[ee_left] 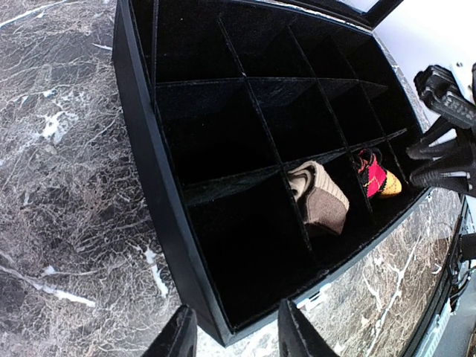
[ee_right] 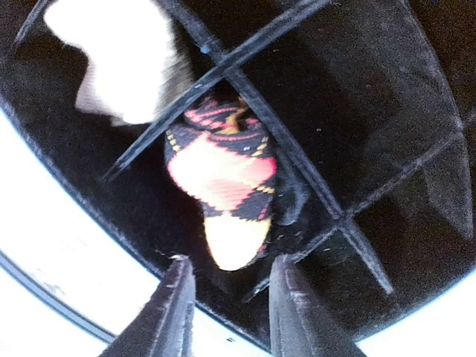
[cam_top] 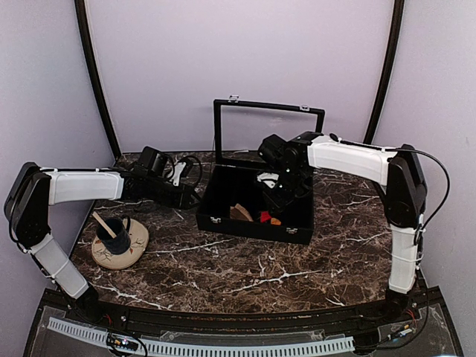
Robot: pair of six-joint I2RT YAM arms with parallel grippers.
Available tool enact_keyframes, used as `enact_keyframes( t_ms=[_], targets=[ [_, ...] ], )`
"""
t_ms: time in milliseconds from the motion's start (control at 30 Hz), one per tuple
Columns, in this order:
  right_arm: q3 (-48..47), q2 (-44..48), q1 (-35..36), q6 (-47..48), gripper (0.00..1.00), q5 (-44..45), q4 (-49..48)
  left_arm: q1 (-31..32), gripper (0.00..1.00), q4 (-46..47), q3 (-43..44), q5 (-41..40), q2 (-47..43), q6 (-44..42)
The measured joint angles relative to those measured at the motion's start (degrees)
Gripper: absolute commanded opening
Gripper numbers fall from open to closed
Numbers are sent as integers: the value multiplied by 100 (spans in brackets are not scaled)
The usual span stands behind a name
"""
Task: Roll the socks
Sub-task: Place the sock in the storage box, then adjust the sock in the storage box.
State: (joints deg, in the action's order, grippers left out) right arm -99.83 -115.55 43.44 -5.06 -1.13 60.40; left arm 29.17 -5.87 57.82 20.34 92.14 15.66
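Note:
The socks lie in neighbouring front compartments of an open black case (cam_top: 223, 223). One is tan-brown (cam_top: 239, 213) (ee_left: 321, 199), and it looks washed-out white in the right wrist view (ee_right: 119, 59). The other is argyle (cam_top: 269, 218) (ee_left: 381, 177) (ee_right: 223, 186), bunched in red, black and yellow. My right gripper (cam_top: 277, 195) (ee_right: 232, 312) hangs open just above the argyle sock; the sock's yellow tip sits level with the fingertips, untouched. My left gripper (cam_top: 186, 195) (ee_left: 236, 338) is open and holds nothing, hovering over the case's near left corner.
The case's glass lid (cam_top: 269, 130) stands upright behind it. A black cup (cam_top: 113, 234) with a wooden stick rests on a beige round mat (cam_top: 137, 242) at the front left. Thin dividers (ee_right: 245, 97) split the case into several small cells.

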Motion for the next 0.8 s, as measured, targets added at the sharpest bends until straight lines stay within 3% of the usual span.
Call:
enact_keyframes(
  t_ms=[67, 233, 800],
  targets=[
    [0, 13, 0, -13, 15, 7, -39, 0, 40, 2, 0, 2, 4, -2],
    [42, 4, -11, 9, 7, -31, -140, 0, 40, 4, 0, 2, 57, -2],
    [317, -638, -70, 9, 7, -284, -658, 2, 40, 4, 15, 17, 192, -4]
  ],
)
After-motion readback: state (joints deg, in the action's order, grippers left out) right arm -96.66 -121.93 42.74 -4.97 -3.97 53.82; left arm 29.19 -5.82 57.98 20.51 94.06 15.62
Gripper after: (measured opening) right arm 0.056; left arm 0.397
